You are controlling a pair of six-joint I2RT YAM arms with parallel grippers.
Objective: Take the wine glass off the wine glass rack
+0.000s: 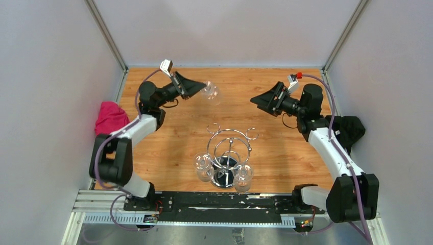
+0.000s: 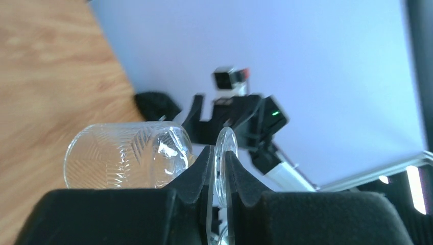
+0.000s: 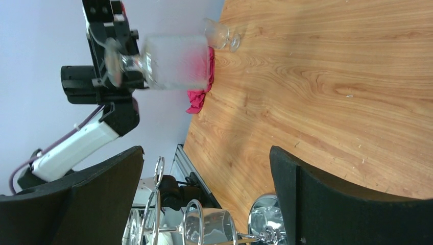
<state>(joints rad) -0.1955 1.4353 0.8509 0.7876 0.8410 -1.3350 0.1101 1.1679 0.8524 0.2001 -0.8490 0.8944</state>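
Robot lab cell: white panel walls (image 1: 46, 76), aluminium rail (image 1: 94, 204), wooden tabletop (image 1: 286, 148).

1. table (image 1: 168, 102): light wood-grain top, walled by pale panels on the left, far and right sides.
2. wine glass rack (image 1: 226, 171): chrome wire, standing upright on its round mirrored base near the middle of the near edge.
3. two clear glasses (image 1: 203, 166) (image 1: 243, 177): just beside the rack's base, one on each side; whether they touch the wood cannot be told.
4. pink cloth (image 1: 110, 117): crumpled at the left edge, against the wall.
5. black cloth (image 1: 352, 130): bunched at the right edge.
6. small clear glass (image 3: 220, 34): upright on the wood near the pink cloth, seen only from the right wrist.
7. metal rail (image 1: 219, 201): along the near edge.
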